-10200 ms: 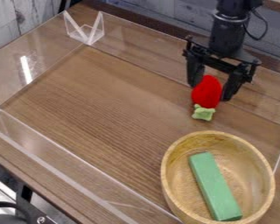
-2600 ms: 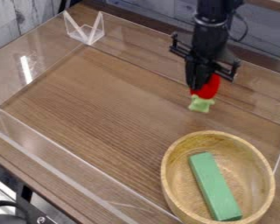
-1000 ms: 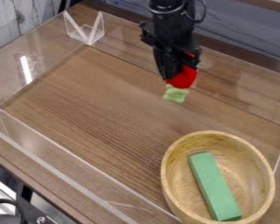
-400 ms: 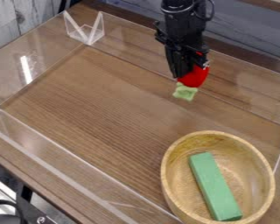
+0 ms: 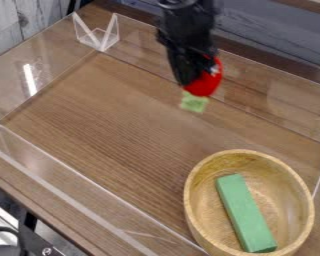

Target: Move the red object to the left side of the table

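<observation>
The red object (image 5: 204, 80), a small strawberry-shaped toy with a light green cap hanging below it, is held off the table (image 5: 109, 120) in the upper middle of the camera view. My gripper (image 5: 195, 76) points steeply down from the black arm and is shut on the toy's red body. The green cap shows just under the fingertips, clear of the wood. The picture is slightly blurred around the hand.
A round light wooden bowl (image 5: 206, 184) at the lower right holds a green rectangular block (image 5: 244, 212). Low clear acrylic walls (image 5: 43, 70) border the tabletop, with a small clear bracket (image 5: 96, 33) at the far left corner.
The gripper, now shut on the red object, swung left, slightly right and then came back left, lifting a little above the wood. Bowl and block have not moved.
</observation>
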`<state>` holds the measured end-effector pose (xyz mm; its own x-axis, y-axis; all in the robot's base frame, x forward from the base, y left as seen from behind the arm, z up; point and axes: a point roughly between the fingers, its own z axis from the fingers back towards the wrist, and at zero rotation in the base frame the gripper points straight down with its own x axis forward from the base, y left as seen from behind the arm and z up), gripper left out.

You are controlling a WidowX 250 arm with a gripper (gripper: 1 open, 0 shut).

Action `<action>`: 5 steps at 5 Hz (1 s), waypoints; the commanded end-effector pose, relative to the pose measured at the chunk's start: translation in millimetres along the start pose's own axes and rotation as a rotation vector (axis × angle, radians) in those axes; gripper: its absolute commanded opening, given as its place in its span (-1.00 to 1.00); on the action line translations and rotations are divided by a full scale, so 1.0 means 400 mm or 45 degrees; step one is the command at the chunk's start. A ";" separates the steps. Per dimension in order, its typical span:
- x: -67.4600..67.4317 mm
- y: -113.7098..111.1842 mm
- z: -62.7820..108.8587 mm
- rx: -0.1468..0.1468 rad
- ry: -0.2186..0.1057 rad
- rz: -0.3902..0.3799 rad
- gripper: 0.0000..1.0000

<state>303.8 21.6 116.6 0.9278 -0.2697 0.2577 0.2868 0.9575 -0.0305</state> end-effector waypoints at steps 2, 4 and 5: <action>-0.078 0.053 0.030 0.036 -0.008 0.003 -1.00; -0.159 0.172 0.008 0.064 0.014 -0.025 -1.00; -0.192 0.258 -0.013 0.063 0.021 -0.042 -1.00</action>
<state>255.5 134.0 74.5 0.9325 -0.2968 0.2059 0.3067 0.9516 -0.0172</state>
